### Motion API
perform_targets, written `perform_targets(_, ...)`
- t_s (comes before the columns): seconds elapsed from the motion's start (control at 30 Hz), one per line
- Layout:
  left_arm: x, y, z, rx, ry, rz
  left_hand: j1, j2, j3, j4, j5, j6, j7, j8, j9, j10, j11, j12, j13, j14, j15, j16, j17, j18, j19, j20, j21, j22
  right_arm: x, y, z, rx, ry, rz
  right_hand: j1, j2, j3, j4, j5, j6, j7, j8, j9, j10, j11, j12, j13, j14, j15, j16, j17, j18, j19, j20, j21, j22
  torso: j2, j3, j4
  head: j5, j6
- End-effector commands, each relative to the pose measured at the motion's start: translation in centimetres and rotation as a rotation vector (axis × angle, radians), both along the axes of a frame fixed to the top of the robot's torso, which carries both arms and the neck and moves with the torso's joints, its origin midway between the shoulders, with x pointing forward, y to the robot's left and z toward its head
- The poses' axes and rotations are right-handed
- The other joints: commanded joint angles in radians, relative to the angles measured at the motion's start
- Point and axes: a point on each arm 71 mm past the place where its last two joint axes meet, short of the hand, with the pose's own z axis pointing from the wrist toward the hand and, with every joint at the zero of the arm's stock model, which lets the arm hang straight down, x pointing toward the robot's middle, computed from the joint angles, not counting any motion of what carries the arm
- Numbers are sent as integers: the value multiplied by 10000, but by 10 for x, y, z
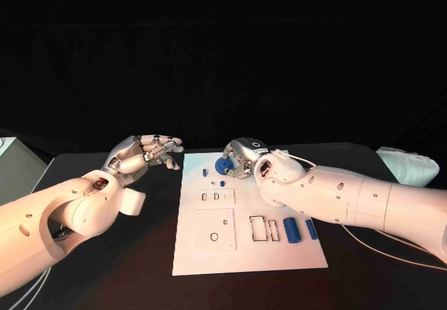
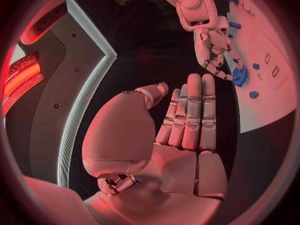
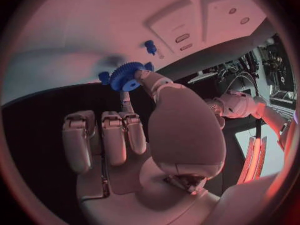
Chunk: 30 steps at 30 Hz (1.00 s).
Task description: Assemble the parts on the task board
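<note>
The white task board (image 1: 280, 255) lies in the middle of the table. My right hand (image 1: 244, 155) is at the board's far edge and pinches a blue gear (image 1: 223, 166) between thumb and a finger; the right wrist view shows the gear (image 3: 127, 76) at the fingertips, just above the board (image 3: 94, 30). A small blue peg (image 1: 205, 172) stands left of the gear. Two blue cylinders (image 1: 291, 230) lie at the board's right side. My left hand (image 1: 145, 154) hovers off the board's far left corner, holding nothing; its fingers (image 2: 190, 115) are partly bent and side by side.
The board carries a square plate with holes (image 1: 215, 228) and rectangular slots (image 1: 259, 228) near its middle. A white bundle (image 1: 410, 165) sits at the table's far right, and a pale box (image 1: 14, 168) at the left edge.
</note>
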Motion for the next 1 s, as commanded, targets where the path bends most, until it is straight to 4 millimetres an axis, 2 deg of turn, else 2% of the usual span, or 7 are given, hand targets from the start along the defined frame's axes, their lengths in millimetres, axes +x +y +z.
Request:
perform_targets(0.03,-1,-2,1,-36,-44,-230,-22,3,38,-41,-17,-63,4,-58,10,-92,0,-41,10,-42,10,36,10,110,-40,4,22,11,1,0,-2,-371,4,-51,-97,42,16,65,-57,172,-164,35,81,1025,-77,34,2634,1041,-95,62,2635,-139,1046,-64,44,2634,-6,5,-1,3,-26)
perform_targets(0.47,-1,-3,1,-25,-25,-266,-22,3,38,-41,-17,-63,4,-58,10,-92,0,-41,10,-42,10,36,10,110,-40,4,22,11,5,0,-4,-631,-112,-340,-137,20,-2,79,-155,129,-154,8,69,1025,-70,34,2634,1041,-89,62,2635,-139,1046,-64,44,2634,0,24,-9,27,-30)
perform_targets(0.63,-1,-3,1,-21,-17,-287,-22,3,38,-41,-17,-63,4,-58,10,-92,0,-41,10,-42,10,36,10,110,-40,4,22,11,7,-1,-4,-659,-240,-506,-133,31,6,78,-170,122,-153,4,67,1025,-71,34,2634,1041,-87,62,2635,-139,1046,-63,44,2634,-2,11,-5,29,-35)
perform_targets(1.0,-2,-4,1,3,-16,-331,-24,4,42,-51,-17,-68,8,-62,22,-99,3,-40,10,-60,13,57,17,112,-77,9,66,38,8,5,-3,-610,-307,-389,-233,-28,-54,128,-293,-95,-79,-133,7,1025,-9,34,2634,1041,-44,62,2635,-139,1046,-34,44,2634,-3,16,-9,60,-58)
